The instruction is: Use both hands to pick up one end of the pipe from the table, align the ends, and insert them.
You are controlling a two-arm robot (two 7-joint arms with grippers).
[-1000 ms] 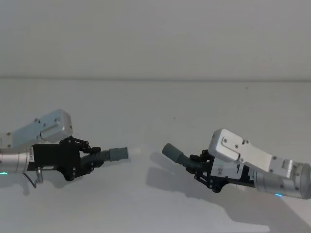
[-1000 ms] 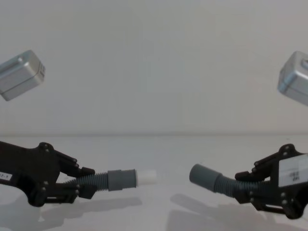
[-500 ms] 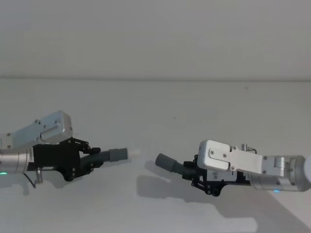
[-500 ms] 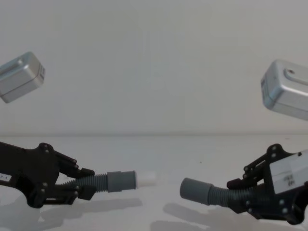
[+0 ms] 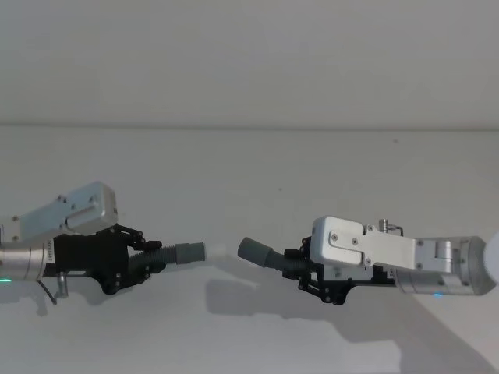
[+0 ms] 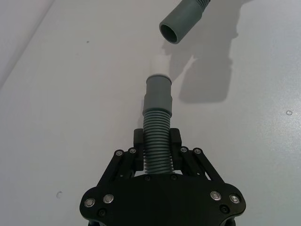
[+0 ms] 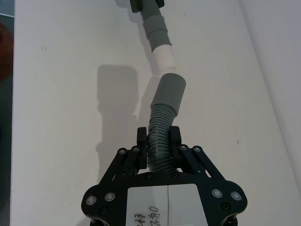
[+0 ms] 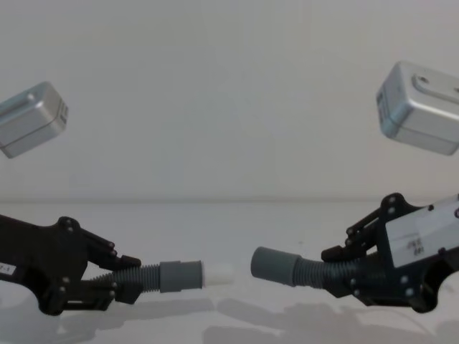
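Note:
My left gripper (image 5: 146,260) is shut on the ribbed part of the lighter pipe piece (image 5: 173,255), held just above the white table (image 5: 234,171). Its grey collar (image 8: 179,276) and white spigot (image 8: 219,272) point right. My right gripper (image 5: 299,266) is shut on the darker pipe piece (image 8: 315,271), whose plain socket cuff (image 5: 253,252) points left at the spigot. A small gap separates the two ends. In the left wrist view the cuff (image 6: 181,23) sits a little off the line of the spigot (image 6: 159,63). In the right wrist view the spigot (image 7: 162,56) lies just beyond the cuff (image 7: 168,93).
The table is a plain white surface running back to a pale wall (image 5: 249,62). Both arms cast shadows (image 5: 234,292) on the table below the pipe pieces. Silver wrist housings (image 8: 419,107) hang above each gripper in the chest view.
My right gripper has carried the darker pipe piece leftward, closing most of the gap to the white spigot. The left gripper has barely moved, dipping slightly.

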